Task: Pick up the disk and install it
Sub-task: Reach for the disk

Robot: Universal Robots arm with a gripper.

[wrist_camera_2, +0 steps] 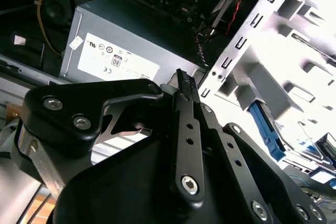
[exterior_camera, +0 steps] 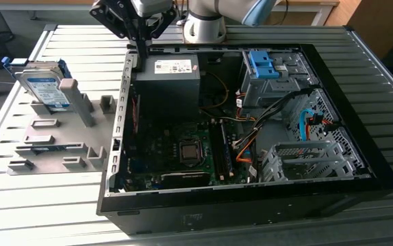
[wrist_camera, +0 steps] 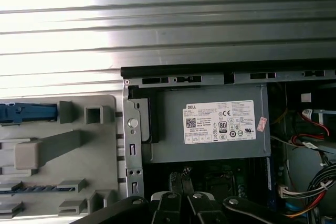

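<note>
Open black computer case [exterior_camera: 265, 202] on a slatted counter [exterior_camera: 39, 205]; the disk [exterior_camera: 42, 87] is not yet picked up.
Empty and closed together, the pincer [exterior_camera: 141, 51] hangs over the case's far left corner at about eleven o'clock, just above the grey power supply [exterior_camera: 169, 84]. Outside the case, at about ten o'clock, the disk stands on edge in a grey rack [exterior_camera: 59, 148], well apart from the pincer. Judging by this, pickup and installing both remain.

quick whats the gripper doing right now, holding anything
gripper: closed, holding nothing; the disk stands in the grey rack.
</note>
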